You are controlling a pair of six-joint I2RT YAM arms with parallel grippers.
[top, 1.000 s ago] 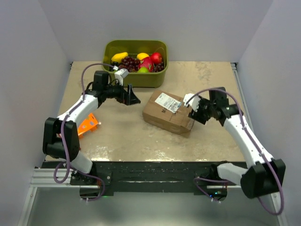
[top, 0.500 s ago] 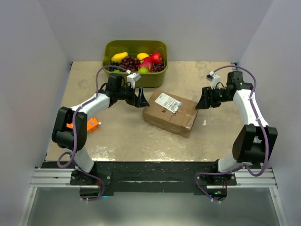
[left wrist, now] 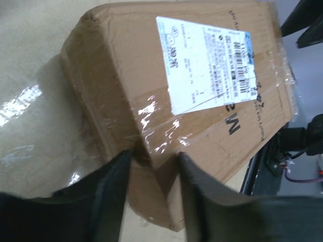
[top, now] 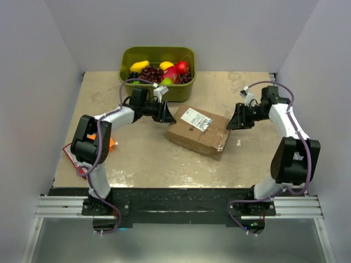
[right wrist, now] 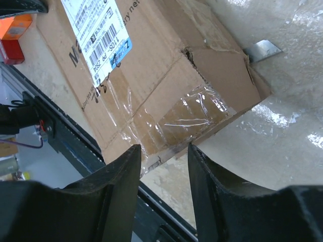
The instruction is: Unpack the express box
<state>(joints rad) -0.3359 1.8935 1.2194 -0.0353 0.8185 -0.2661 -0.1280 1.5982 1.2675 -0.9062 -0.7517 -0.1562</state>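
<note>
Found express box [top: 198, 131] approx. mid-table [top: 142, 159], skewed, label up, flaps taped shut. Judged it light, stiff cardboard w/ slick tape, right-end flap creased; prob. best pinched at opposite end edges, not on tape. Saw left gripper [top: 167, 114] stretched low toward box's left end, jaws half apart, empty, just beside corner. Saw right gripper [top: 236, 119] mirrored near right end, jaws likewise parted, nothing held.

The left arm [top: 109, 116] and right arm [top: 285, 123] are white tubes with fat black joints. A thin purple cable [top: 263, 84] loops along each arm. The left gripper [top: 168, 114] and right gripper [top: 232, 118] are black, each with two smooth dark fingers [left wrist: 108, 196]. Both arms are bolted to a black bar [top: 175, 204] on a silver rail [top: 55, 207].
</note>
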